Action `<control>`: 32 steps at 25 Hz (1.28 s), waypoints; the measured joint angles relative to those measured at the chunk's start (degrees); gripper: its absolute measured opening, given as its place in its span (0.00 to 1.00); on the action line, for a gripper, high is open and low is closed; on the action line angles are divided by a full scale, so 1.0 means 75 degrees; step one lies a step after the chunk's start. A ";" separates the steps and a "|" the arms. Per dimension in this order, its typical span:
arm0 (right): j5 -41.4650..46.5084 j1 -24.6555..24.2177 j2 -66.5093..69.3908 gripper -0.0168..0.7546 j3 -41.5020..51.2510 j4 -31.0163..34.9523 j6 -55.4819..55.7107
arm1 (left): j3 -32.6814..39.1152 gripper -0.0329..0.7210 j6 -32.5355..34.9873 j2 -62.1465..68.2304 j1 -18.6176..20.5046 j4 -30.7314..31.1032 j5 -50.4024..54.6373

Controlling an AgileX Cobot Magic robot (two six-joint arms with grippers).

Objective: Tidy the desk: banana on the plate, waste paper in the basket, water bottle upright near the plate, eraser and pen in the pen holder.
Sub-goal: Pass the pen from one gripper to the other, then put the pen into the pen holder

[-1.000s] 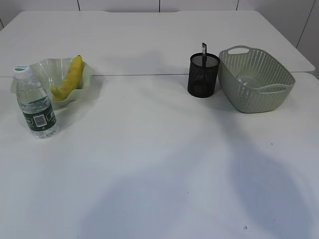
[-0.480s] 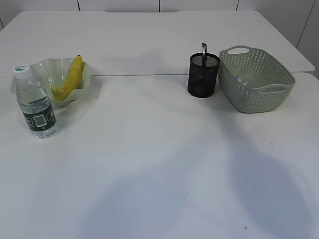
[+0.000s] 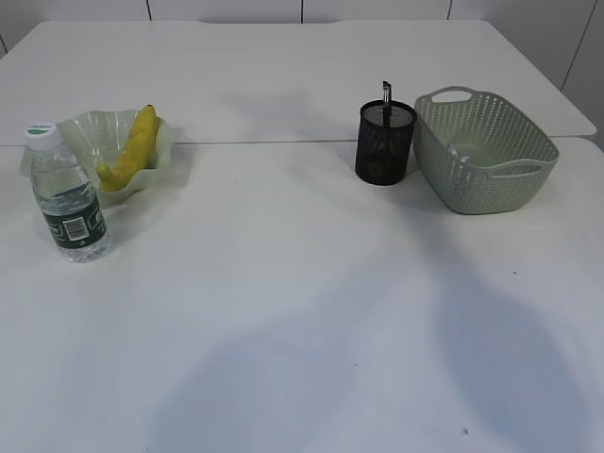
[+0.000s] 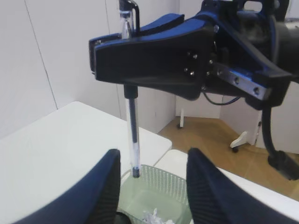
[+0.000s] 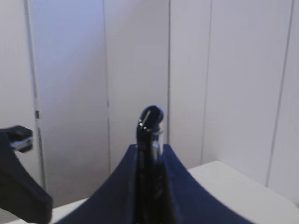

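Observation:
A yellow banana (image 3: pixel 132 149) lies on the pale green plate (image 3: pixel 90 127). The water bottle (image 3: pixel 68 198) stands upright just in front of the plate. A pen top (image 3: pixel 385 92) sticks out of the black mesh pen holder (image 3: pixel 384 146). The eraser is hidden. Neither arm shows in the exterior view. In the left wrist view my left gripper (image 4: pixel 153 158) is part open and empty, facing the basket (image 4: pixel 163 184), with waste paper (image 4: pixel 152 217) inside. My right gripper (image 4: pixel 107 51) (image 5: pixel 149 147) is shut on a clear pen (image 4: pixel 131 135) (image 5: pixel 148 126) that hangs upright.
The green basket (image 3: pixel 486 179) stands right of the pen holder, near the table's seam. A second white table (image 3: pixel 283 66) adjoins at the back. White wall panels and a wooden floor lie beyond the tables in the wrist views.

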 joint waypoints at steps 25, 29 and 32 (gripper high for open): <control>-0.2380 0.0000 0.3064 0.12 0.0000 -0.1014 -0.1570 | -0.0013 0.48 0.0009 0.0095 0.0433 0.3167 0.0154; -0.2424 0.0000 0.3445 0.12 0.0000 -0.1001 -0.1637 | -0.0013 0.48 0.0009 0.0303 0.0614 0.3183 0.0154; -0.2440 0.0000 0.3678 0.12 0.0014 -0.1001 -0.1801 | -0.0013 0.48 0.0009 0.0440 0.0690 0.3188 0.0154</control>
